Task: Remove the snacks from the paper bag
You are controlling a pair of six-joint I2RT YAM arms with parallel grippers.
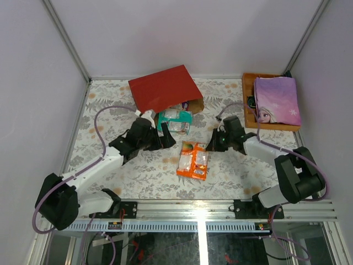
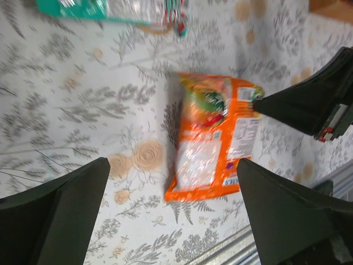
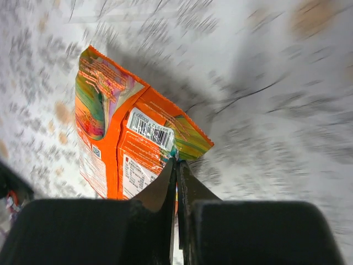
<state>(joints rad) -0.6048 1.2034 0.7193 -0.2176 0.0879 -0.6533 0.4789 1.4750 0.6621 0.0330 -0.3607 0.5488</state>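
Note:
The red paper bag point(image 1: 162, 88) lies on its side at the back, its brown mouth facing the arms. A teal packet point(image 1: 176, 120) rests right at that mouth, and it shows blurred along the top of the left wrist view point(image 2: 110, 8). An orange packet point(image 1: 193, 160) is held just above the floral table in front. My right gripper point(image 1: 212, 144) is shut on this orange packet point(image 3: 121, 138), its jaws point(image 3: 177, 165) pinching the edge by the barcode. My left gripper point(image 1: 167, 138) hangs open above the table between the two packets, nothing between its fingers point(image 2: 60, 215). The orange packet point(image 2: 212, 138) lies ahead of it.
An orange wooden tray point(image 1: 249, 105) at the back right holds a flat purple item with a cartoon princess point(image 1: 277, 100). A metal rail point(image 1: 220, 210) runs along the near edge of the table. Pale walls close in the left, back and right sides.

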